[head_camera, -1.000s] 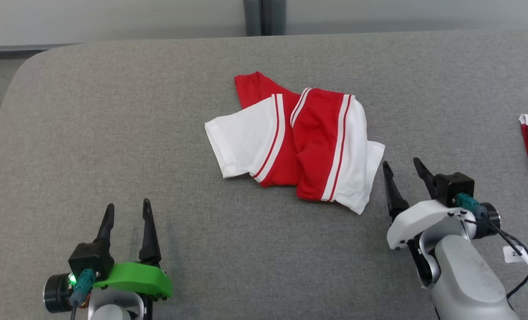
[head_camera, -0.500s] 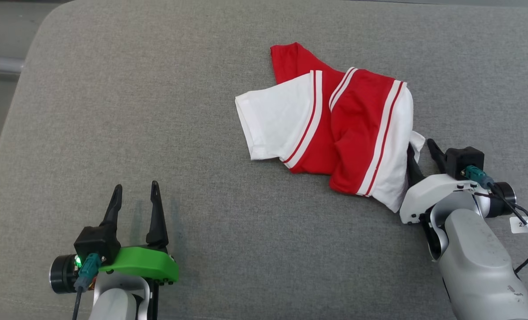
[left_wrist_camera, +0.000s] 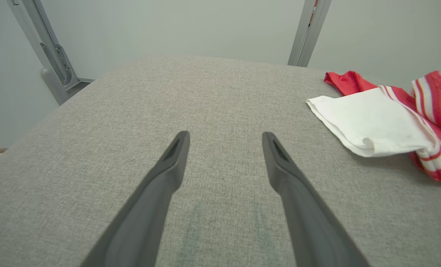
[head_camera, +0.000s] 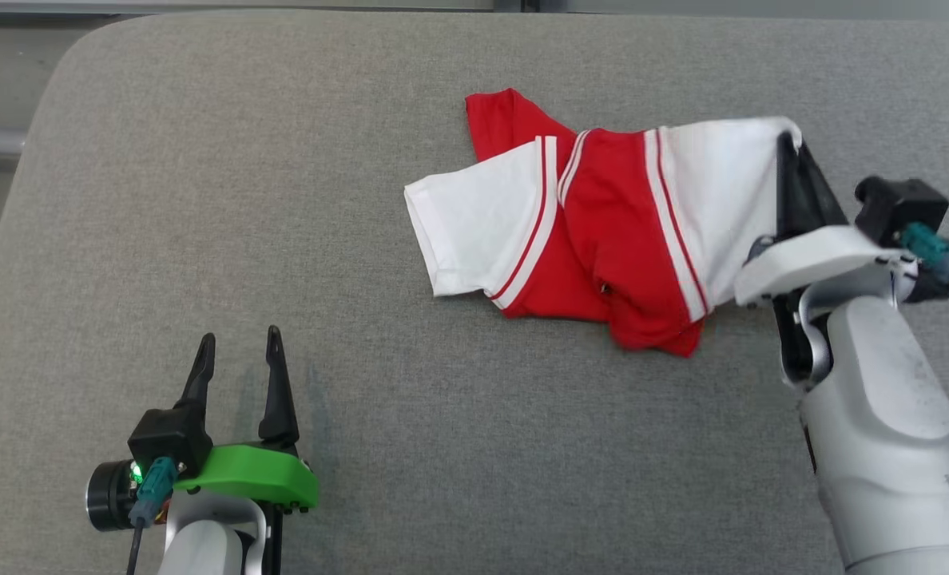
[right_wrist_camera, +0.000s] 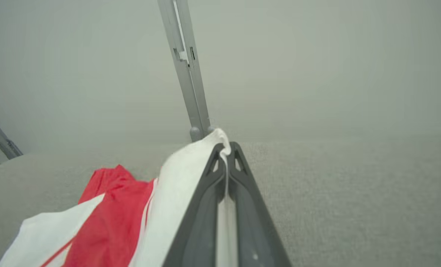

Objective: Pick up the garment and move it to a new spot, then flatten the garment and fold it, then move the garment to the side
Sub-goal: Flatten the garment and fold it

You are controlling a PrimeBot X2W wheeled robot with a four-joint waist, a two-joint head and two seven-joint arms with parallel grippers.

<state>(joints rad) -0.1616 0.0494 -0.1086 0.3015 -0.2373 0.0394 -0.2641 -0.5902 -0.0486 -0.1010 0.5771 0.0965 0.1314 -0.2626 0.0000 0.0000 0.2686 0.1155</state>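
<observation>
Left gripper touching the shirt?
No, the left gripper stands open, well apart from the red-and-white shirt in the head view.

One camera looks steeply down from the head over the grey table (head_camera: 203, 239), the two wrist cameras sit low near its surface facing the far wall (left_wrist_camera: 205, 26), and all three catch the red-and-white garment (head_camera: 602, 239).

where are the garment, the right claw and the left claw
garment (head_camera: 602, 239), head view, on its red middle panel
right claw (head_camera: 786, 148), head view, at the closed fingertips pinching the garment's white edge
left claw (head_camera: 240, 337), head view, in the gap between its open fingertips
</observation>
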